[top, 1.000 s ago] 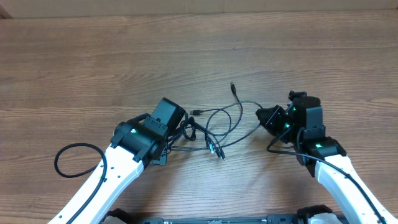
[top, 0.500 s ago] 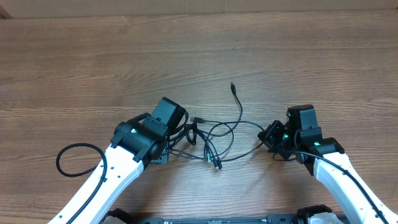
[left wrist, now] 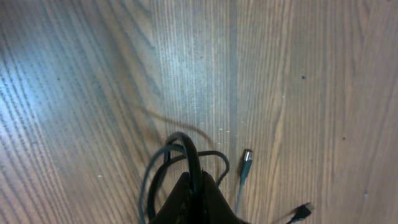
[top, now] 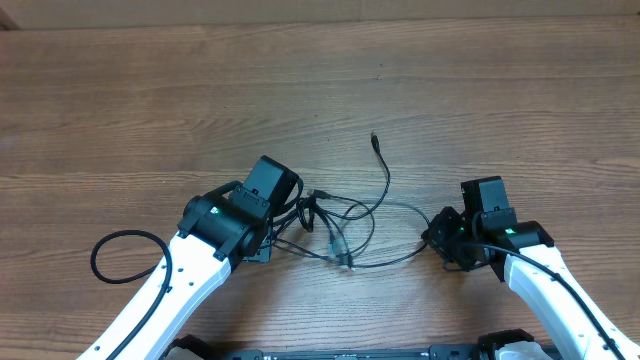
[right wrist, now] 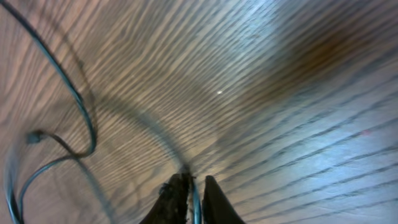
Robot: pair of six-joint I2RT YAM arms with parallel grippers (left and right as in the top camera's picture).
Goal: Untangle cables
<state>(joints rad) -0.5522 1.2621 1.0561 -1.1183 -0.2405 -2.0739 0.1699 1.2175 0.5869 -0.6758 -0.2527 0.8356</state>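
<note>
Brown wood-grain surface (top: 450, 90) carries one tangle of thin black cables (left wrist: 194, 158) strung between two hands, the left hand (top: 252, 225) clenched on a bunch, the right hand (top: 431, 233) pinching one strand.

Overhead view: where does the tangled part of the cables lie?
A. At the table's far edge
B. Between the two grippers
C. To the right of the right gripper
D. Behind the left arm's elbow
B: the looped cables lie between the left gripper and the right gripper, with only one plug end straying farther out.
</note>
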